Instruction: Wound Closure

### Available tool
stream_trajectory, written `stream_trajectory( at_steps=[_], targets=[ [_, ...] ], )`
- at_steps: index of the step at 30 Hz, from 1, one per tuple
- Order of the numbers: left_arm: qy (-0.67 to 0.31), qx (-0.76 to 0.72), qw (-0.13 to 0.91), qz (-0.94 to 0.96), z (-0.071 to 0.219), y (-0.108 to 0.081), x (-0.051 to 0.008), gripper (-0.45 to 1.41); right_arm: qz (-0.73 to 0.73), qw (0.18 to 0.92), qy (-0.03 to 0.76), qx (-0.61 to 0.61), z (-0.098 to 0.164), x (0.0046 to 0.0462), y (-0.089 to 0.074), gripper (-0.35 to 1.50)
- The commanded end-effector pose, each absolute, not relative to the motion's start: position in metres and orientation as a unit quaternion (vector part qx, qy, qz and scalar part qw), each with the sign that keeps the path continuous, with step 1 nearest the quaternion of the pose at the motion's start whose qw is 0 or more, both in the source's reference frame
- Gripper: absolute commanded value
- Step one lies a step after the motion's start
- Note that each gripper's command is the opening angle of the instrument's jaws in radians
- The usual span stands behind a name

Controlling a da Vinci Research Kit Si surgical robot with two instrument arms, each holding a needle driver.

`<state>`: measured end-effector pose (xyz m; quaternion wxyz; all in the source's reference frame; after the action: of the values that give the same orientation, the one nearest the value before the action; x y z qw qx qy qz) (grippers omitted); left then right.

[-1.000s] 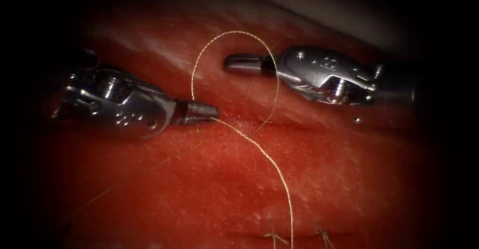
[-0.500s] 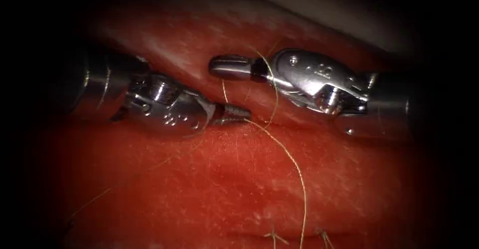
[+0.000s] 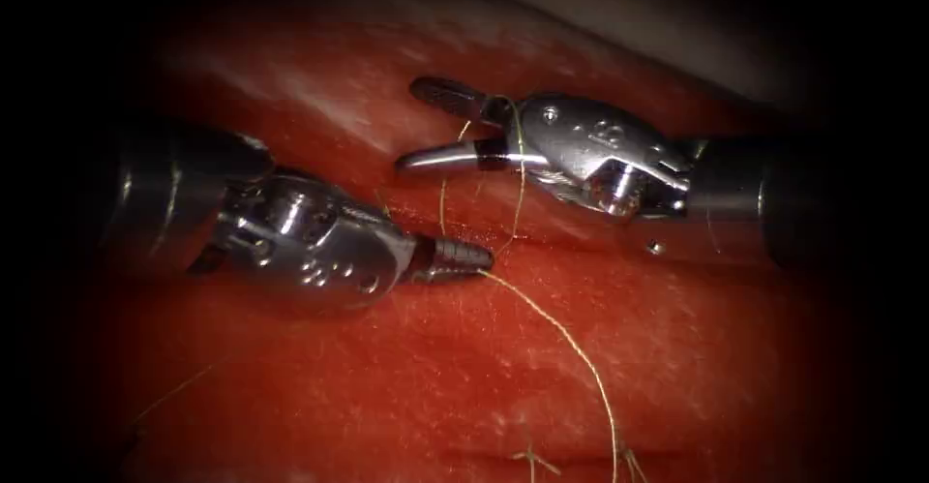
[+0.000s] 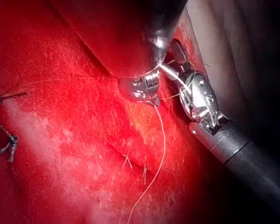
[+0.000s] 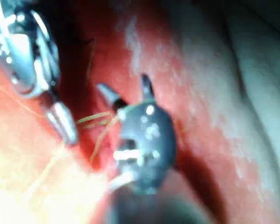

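Red tissue (image 3: 542,347) spreads beneath both tools; the thread (image 3: 571,343) runs from the left tool's tip across it towards cut ends of thread (image 3: 530,459) on the near side; the left tool (image 3: 463,254) is closed on that thread; just beyond it the right tool (image 3: 426,125) gapes wide, thread draped across its jaws' base, gripping nothing.

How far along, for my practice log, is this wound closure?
Done: cut ends of thread from finished stitches stand on the tissue. In hand: the left tool is shut on the thread, which is also draped over the open right tool behind its jaws; that tool holds nothing. Left: this thread lies slack, so a knot probably remains to be tightened and trimmed.
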<state>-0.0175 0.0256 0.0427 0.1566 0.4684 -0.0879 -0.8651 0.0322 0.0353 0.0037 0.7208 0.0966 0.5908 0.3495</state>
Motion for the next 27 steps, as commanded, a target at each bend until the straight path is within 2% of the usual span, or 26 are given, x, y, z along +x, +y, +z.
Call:
stream_trajectory(
  at_steps=[1,10,18,21,27],
  targets=[
    [-0.086,0.47,0.156,-0.864,0.0427,0.0254,-0.018,-0.35,0.346,0.725,0.587,0.098,0.0042,0.0331,0.0352,1.0],
    [-0.07,0.472,0.157,-0.865,0.0391,0.0263,-0.0176,-0.35,0.343,0.764,0.536,0.103,0.0051,0.0334,0.0336,0.93],
    [-0.068,0.456,0.234,-0.856,0.0398,0.0288,-0.0143,-0.35,0.318,0.772,0.536,0.124,0.0046,0.034,0.0325,0.91],
    [-0.071,0.451,0.275,-0.846,0.04,0.0297,-0.0137,-0.35,0.304,0.776,0.535,0.141,0.0047,0.0344,0.0318,0.79],
    [-0.086,0.447,0.339,-0.823,0.0398,0.0323,-0.0127,-0.35,0.286,0.783,0.53,0.159,0.0054,0.0351,0.0306,0.78]
  ],
)
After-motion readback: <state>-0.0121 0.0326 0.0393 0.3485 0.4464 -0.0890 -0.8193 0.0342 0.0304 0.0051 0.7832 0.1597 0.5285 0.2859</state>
